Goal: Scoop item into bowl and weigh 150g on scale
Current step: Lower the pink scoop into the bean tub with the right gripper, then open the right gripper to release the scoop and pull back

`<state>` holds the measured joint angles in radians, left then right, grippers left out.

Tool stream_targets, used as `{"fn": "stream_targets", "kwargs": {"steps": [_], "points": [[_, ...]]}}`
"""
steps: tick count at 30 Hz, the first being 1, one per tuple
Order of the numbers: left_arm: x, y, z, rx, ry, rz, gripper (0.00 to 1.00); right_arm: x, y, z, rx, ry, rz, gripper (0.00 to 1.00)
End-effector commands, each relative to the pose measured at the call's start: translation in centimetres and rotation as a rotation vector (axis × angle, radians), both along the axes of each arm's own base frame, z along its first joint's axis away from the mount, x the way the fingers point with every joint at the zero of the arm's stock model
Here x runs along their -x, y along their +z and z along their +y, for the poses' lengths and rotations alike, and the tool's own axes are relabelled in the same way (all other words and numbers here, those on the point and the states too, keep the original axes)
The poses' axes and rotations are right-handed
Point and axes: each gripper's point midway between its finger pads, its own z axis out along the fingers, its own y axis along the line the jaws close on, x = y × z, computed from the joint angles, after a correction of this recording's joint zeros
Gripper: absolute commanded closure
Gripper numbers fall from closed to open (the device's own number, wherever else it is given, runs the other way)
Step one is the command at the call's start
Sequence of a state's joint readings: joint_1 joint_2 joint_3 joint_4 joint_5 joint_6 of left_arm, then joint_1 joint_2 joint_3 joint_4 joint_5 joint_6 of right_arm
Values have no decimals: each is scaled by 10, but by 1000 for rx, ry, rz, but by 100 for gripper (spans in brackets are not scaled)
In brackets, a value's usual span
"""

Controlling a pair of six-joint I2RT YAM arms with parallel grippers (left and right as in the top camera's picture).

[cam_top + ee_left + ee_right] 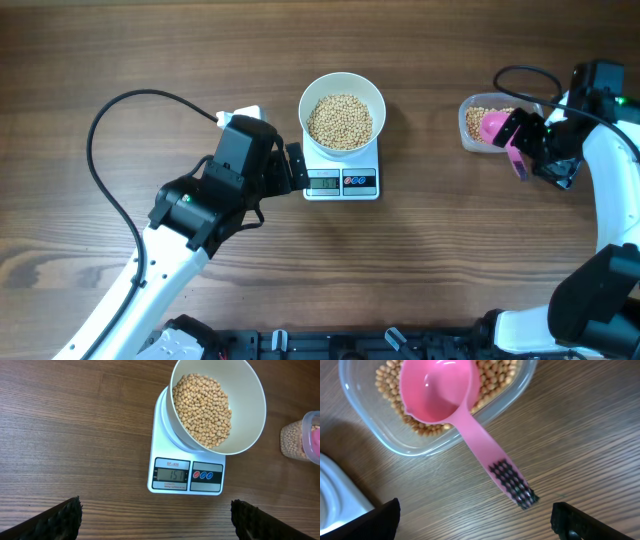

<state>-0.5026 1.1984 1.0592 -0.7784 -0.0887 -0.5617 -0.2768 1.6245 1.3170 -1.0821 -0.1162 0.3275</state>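
Right tool point(475, 520) gapes wide with nothing held, so lifting carelessly could snag the pink scoop point(440, 385) and tip the clear container point(385, 445), spilling beans point(387, 382)

A pink scoop point(440, 390) lies in a clear plastic container point(375, 435) on the wooden tabletop point(580, 435), just ahead of the right pincer point(477, 522).

Container point(294, 442) cut off right; scale point(335, 495) corner only.

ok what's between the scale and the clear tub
Nothing but bare wooden table lies between the scale and the tub, as the overhead view shows.
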Motion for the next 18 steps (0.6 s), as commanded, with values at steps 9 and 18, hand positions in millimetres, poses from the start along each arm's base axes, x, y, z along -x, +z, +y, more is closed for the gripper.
{"fn": "stream_targets", "kwargs": {"steps": [9,18], "points": [[-1,3,3,-7,4,-15,0,31,74,-5,144,41,-166,0],[-1,3,3,-7,4,-15,0,45,126,39,47,256,-397,1]]}}
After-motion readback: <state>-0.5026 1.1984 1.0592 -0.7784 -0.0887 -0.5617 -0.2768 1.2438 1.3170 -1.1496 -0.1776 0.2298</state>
